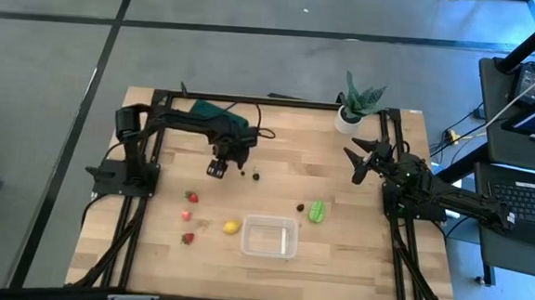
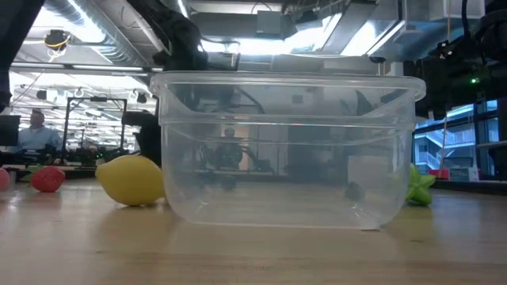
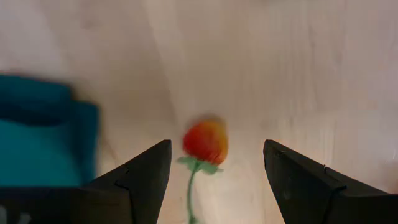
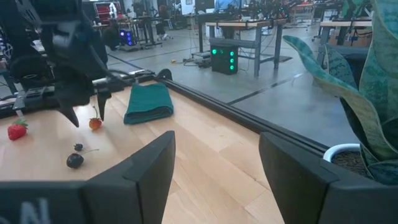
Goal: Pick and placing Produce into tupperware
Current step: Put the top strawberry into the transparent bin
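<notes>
Nearest on the pale wooden surface (image 1: 275,183) sits the tupperware (image 1: 269,237), a clear rounded tub with nothing in it. Just beside it lies the smooth yellow lemon piece (image 1: 231,227), three red strawberry pieces (image 1: 189,217) farther off, and the light green piece (image 1: 317,212) on its other side with a dark berry (image 1: 300,207).

Farther back, the left gripper (image 1: 218,170) hangs over a small red-orange fruit with a green stem (image 3: 205,142), its fingers (image 3: 140,177) spread wide and touching nothing. Two dark berries (image 4: 76,155) lie close by, the folded green cloth (image 4: 148,103) behind.

The right gripper (image 1: 364,161) waits near the potted plant (image 1: 358,104), fingers wide apart. Beyond are grey floor and workbenches.
</notes>
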`<state>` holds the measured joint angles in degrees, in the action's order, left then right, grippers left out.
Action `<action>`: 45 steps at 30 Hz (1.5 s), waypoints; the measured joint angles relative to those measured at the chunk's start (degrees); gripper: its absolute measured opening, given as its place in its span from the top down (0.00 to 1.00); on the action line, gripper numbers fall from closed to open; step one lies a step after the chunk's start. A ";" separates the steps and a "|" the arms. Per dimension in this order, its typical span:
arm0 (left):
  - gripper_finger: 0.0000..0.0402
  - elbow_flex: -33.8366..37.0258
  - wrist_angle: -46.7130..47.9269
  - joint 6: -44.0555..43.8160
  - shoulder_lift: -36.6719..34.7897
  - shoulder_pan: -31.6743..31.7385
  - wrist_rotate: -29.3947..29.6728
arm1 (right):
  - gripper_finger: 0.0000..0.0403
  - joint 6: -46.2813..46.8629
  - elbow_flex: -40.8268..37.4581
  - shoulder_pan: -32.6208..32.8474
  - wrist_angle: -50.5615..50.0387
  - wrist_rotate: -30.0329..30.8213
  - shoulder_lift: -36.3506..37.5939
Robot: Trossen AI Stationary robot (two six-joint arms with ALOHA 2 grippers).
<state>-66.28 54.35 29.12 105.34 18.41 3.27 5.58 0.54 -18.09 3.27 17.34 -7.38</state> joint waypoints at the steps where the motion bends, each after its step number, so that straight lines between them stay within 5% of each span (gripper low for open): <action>1: 0.38 0.00 -0.02 0.00 0.47 0.00 0.00 | 0.42 -0.06 0.00 -0.01 0.00 0.00 0.00; 16: 0.40 -0.09 0.01 -0.02 2.86 0.11 0.28 | 0.42 -0.08 0.00 -0.01 0.00 0.00 0.00; 34: 0.73 0.02 -0.73 -4.92 2.93 -0.18 2.20 | 0.42 -0.08 0.00 0.01 0.02 -0.02 0.00; 45: 0.66 0.04 -1.64 -6.51 2.93 -0.15 2.91 | 0.42 -0.08 0.00 0.00 0.02 -0.01 0.00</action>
<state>-66.24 52.71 22.61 108.27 18.26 6.18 5.50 0.54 -18.09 3.29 17.34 -7.38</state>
